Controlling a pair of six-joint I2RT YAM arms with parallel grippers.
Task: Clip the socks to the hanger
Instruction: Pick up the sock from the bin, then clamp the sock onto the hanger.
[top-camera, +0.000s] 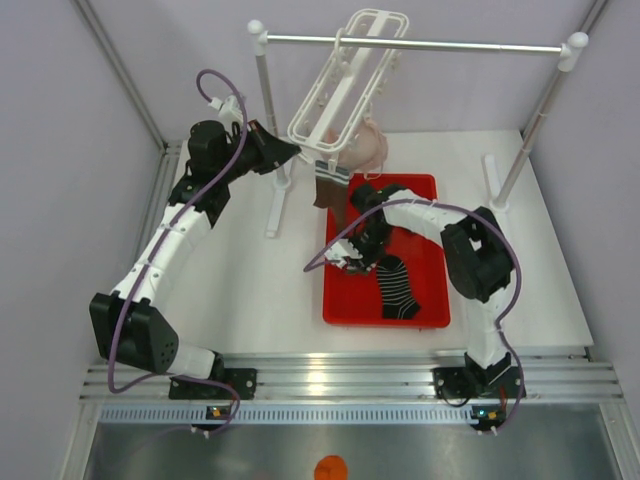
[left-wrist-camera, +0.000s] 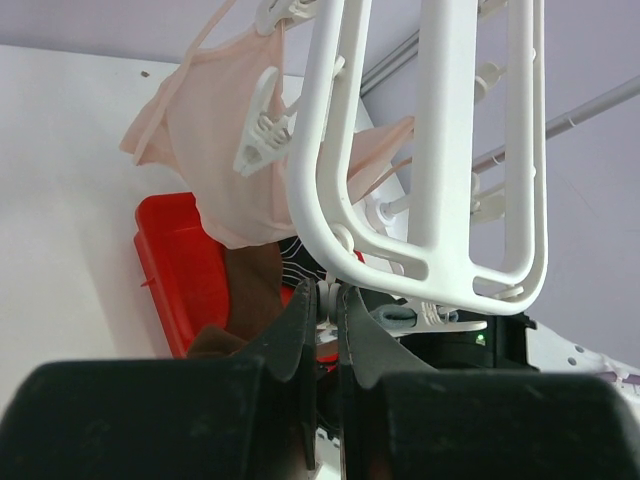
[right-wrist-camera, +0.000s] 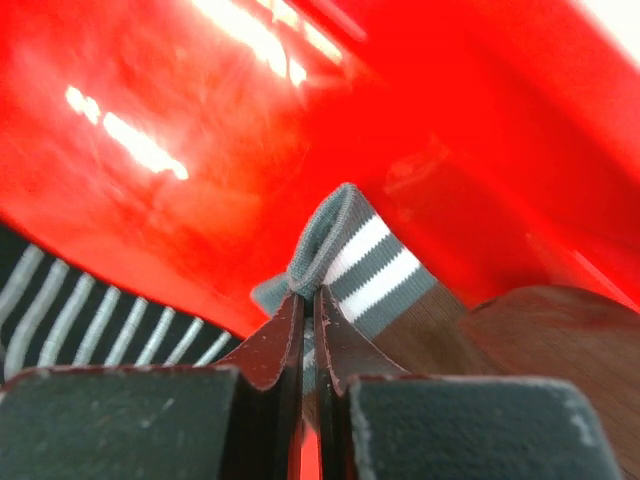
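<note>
Left claw (top-camera: 290, 153) is up at the low corner of the hanger (top-camera: 345, 80), which hangs tilted from the crossbar of the stand (top-camera: 450, 44). In the left wrist view the claw (left-wrist-camera: 328, 310) has its fingers pressed almost together with a white bit of the hanger (left-wrist-camera: 440, 150) between the tips. It is probably a peg, but the piece is hard to make out.

Pink fabric (top-camera: 370, 148) is clipped under the hanger. A hanging brown sock (top-camera: 330, 185) dangles just beside it, striped cuff uppermost, over the far left corner of the red tray (top-camera: 430, 190). The left wrist view shows the same pink fabric (left-wrist-camera: 220, 150), hanging brown sock (left-wrist-camera: 250, 290) and tray (left-wrist-camera: 180, 270) below the frame.

Right claw (top-camera: 350, 260) is down inside the tray, on the left side. Its wrist view shows the claw (right-wrist-camera: 310, 330) pinching the grey, white-striped cuff (right-wrist-camera: 360, 255) of a second brown sock (right-wrist-camera: 550, 350), with the fold bunched above the tips. The tray floor (right-wrist-camera: 200, 80) is behind.

Black striped sock (top-camera: 400, 288) lies flat in the tray, just right of the right claw; in the right wrist view it (right-wrist-camera: 100, 310) shows at the left edge. The tray sits on the white worktop (top-camera: 260, 290).
</note>
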